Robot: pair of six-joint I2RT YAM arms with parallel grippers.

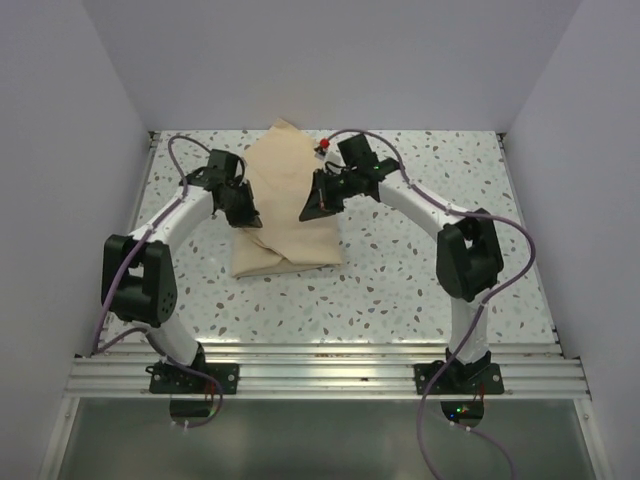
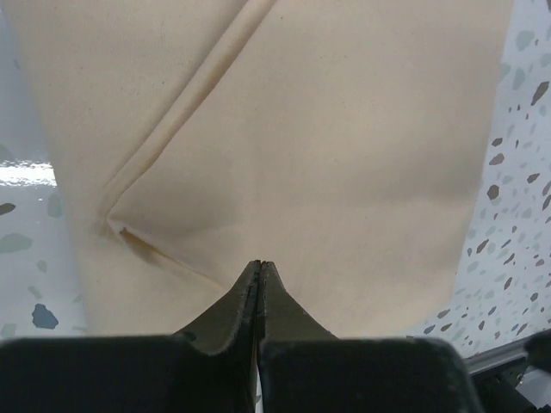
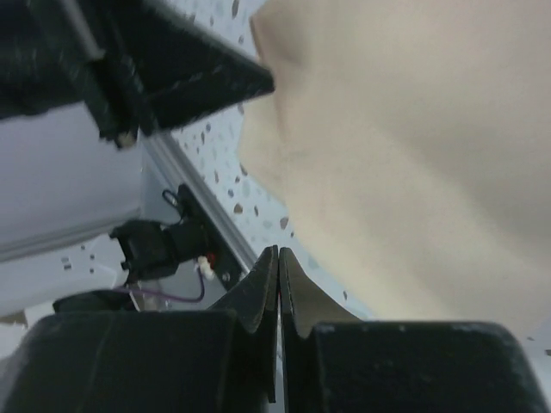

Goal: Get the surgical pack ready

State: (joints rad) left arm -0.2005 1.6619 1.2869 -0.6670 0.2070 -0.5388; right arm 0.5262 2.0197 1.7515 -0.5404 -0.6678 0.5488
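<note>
Pack (image 1: 285, 205) is lying folded, tan and soft, in the middle of the table (image 1: 400, 270), between both arms. Left fingers (image 2: 237, 310) are pressing together with nothing visibly pinched, their tips pointing at the cloth just beside a slanting fold (image 2: 185, 112). The left gripper (image 1: 247, 215) is hanging at the pack's left edge. Right gripper (image 3: 277, 251) is likewise sitting closed and empty, hovering above the pack's right part. To my eye, a fold or wrap is being set up. Doing it well is likely asking for both jaws to be parting before descending. Each should be taking only the top layer near an edge, then both moving level together so the pack is not dragging or twisting.
</note>
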